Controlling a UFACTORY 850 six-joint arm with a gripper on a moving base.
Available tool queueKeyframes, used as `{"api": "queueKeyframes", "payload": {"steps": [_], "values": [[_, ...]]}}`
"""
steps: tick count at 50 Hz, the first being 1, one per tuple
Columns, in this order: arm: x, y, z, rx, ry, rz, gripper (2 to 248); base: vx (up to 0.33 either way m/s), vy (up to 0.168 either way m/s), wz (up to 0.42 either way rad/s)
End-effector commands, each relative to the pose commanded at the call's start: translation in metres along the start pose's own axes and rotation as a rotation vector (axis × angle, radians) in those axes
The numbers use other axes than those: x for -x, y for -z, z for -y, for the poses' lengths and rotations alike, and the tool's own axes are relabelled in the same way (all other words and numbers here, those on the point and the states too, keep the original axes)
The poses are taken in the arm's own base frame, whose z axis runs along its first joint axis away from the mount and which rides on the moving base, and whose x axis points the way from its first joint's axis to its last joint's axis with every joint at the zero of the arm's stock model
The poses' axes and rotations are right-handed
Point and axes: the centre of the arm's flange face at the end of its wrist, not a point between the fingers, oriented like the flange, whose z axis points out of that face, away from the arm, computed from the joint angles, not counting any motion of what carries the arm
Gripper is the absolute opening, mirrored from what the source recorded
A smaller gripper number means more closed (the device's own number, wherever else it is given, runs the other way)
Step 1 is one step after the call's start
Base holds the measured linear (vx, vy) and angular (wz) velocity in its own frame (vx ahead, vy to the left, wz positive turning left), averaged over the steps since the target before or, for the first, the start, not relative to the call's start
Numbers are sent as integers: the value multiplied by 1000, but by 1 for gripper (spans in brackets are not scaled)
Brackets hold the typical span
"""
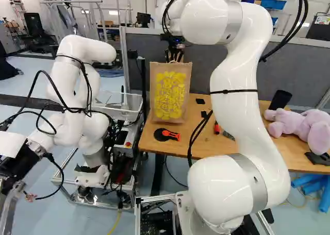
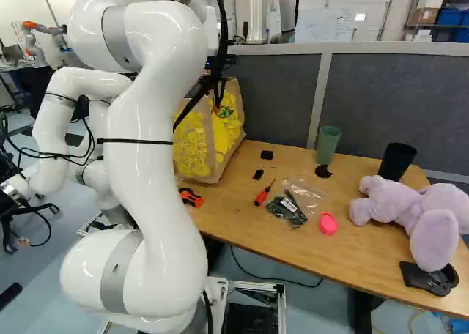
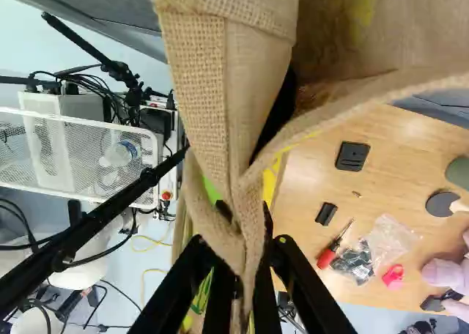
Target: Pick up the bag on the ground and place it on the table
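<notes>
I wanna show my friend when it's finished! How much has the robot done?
Done: the bag is off the ground and looks to be standing on the table.
In hand: the tool pinches cloth at the bag's top.
Left: probably just letting go and moving away.

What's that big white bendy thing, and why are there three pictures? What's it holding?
The big white thing is a robot arm. Two pictures come from cameras behind it, one on its left, one on its right. The third comes from its wrist, looking along the end effector, which pinches the top of a tan bag with yellow patterns. That bag is at one end of the wooden table, though I can't tell whether its full weight rests there. Also on the table are a purple stuffed toy, a green cup and a red screwdriver. The other white arm is the robot's left arm.
</notes>
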Motion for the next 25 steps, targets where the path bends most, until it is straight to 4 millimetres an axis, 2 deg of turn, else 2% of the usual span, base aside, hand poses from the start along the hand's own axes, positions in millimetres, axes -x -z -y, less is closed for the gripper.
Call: {"api": "queueKeyframes", "payload": {"steps": [15,16,20,21,25], "values": [[-1,-2,0,0,0,1,25,0,0,0],[-1,-2,0,0,0,1,35,0,0,0],[-1,-2,0,0,0,1,35,0,0,0],[-1,-2,0,0,0,1,67,0,0,0],[-1,-2,0,0,0,1,67,0,0,0]]}}
